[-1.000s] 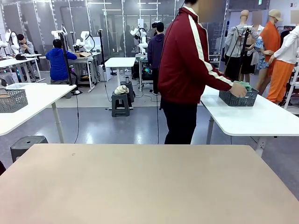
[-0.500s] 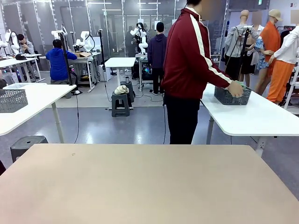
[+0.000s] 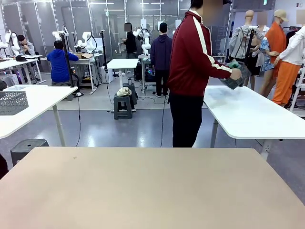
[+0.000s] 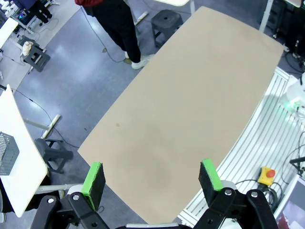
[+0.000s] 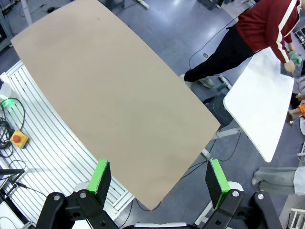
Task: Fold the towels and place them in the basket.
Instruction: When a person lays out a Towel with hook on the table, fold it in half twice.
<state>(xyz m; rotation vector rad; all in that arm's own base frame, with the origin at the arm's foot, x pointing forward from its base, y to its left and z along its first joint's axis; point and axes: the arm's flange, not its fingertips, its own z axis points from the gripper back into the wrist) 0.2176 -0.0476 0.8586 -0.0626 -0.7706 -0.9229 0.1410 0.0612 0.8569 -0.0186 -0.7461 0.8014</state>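
- The person (image 3: pixel 190 62) is lifting the basket (image 3: pixel 240 78) off the far right surface (image 3: pixel 257 114) — it was resting there before.
- I'm holding the left gripper (image 4: pixel 151 179) and right gripper (image 5: pixel 159 183) spread, empty — awaiting its arrival.

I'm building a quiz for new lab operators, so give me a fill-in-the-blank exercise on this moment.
1. The person holds the basket in the air by the ___ table.
2. The towel showing in the basket is ___.
3. The left claw and the right claw both have their jaws ___.

Missing words: white; green; open.
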